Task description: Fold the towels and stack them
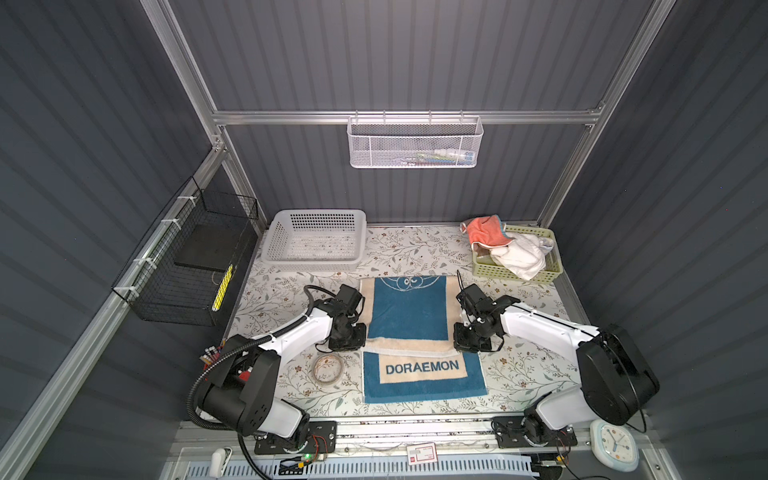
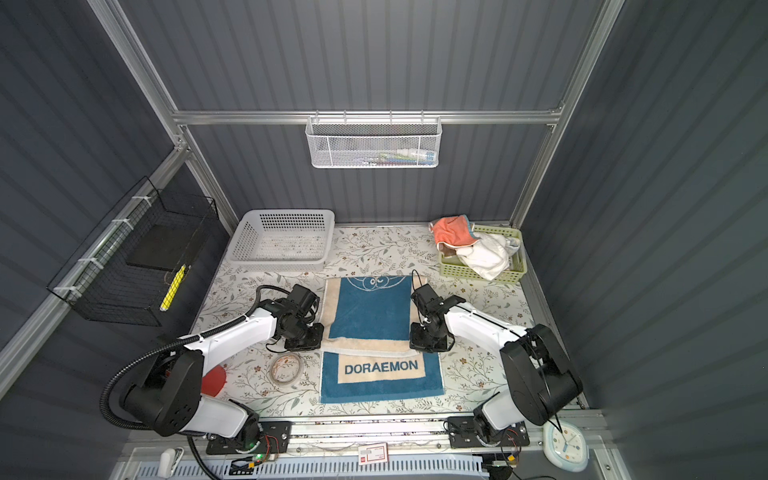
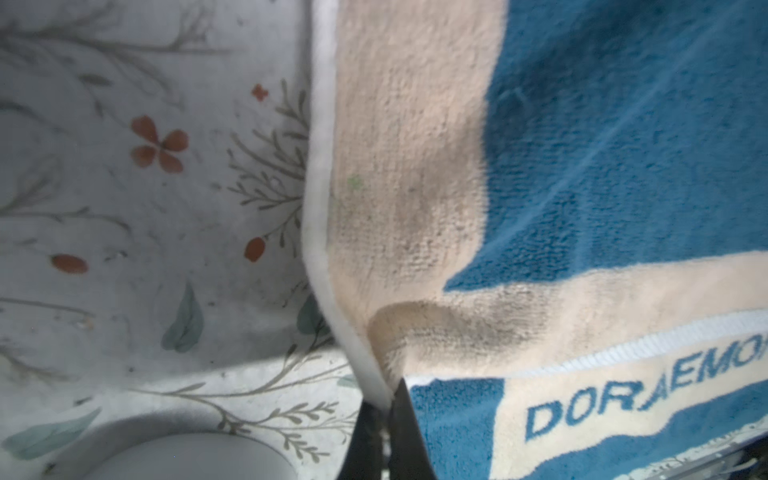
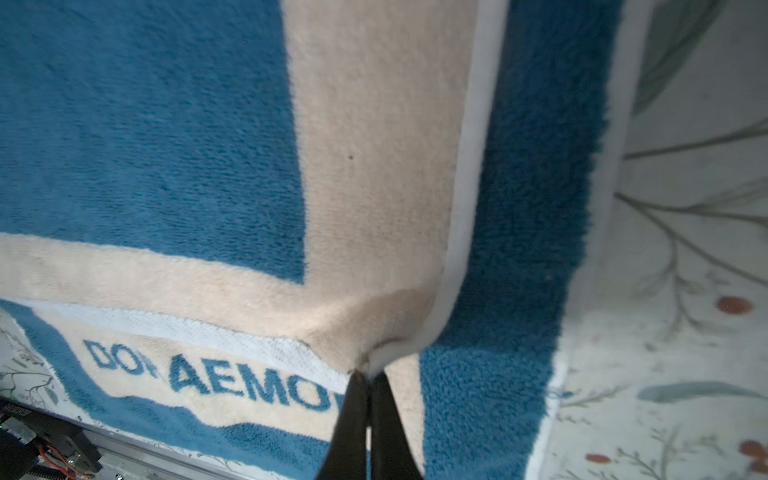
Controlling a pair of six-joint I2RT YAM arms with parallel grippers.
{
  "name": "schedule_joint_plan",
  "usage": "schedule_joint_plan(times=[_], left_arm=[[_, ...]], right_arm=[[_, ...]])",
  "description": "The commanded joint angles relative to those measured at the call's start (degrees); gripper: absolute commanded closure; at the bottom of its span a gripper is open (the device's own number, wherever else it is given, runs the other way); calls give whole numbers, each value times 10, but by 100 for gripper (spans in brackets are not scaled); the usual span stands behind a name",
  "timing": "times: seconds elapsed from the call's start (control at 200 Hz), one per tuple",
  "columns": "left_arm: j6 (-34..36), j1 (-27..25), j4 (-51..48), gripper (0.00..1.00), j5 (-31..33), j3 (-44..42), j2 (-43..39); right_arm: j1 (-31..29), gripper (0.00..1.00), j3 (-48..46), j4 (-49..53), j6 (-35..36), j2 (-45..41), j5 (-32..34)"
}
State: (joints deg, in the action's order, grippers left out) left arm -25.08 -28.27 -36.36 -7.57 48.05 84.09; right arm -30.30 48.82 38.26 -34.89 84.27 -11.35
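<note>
As both arms reach inward over the desk (image 1: 415, 249), both top views show the left arm (image 1: 291, 336) and right arm (image 1: 540, 328) tipped down at opposite edges of the blue towel (image 1: 407, 316) mid-desk; the coral towel (image 1: 484, 232) and white towel (image 1: 519, 257) sit in the green basket (image 1: 498, 272). Only the left wrist view reveals the left jaws clenched on the upper layer's hemmed corner; the right wrist view shows the right jaws likewise.
</note>
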Motion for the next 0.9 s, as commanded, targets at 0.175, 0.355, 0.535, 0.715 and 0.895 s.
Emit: schedule_joint_plan(times=[0.175, 0.355, 0.535, 0.715, 0.895], left_arm=[[24, 4, -87, 100, -20, 89, -44], [10, 2, -141, 100, -74, 112, -60], [-24, -28, -51, 100, -154, 18, -23], [-62, -51, 42, 100, -117, -14, 37], [-67, -50, 67, 100, -73, 28, 105]], right_arm=[[16, 100, 65, 93, 31, -83, 16], [29, 100, 119, 180, 79, -128, 39], [38, 100, 17, 121, 82, -160, -27], [38, 100, -58, -6, 79, -77, -65], [40, 100, -58, -72, 95, 5, -43]])
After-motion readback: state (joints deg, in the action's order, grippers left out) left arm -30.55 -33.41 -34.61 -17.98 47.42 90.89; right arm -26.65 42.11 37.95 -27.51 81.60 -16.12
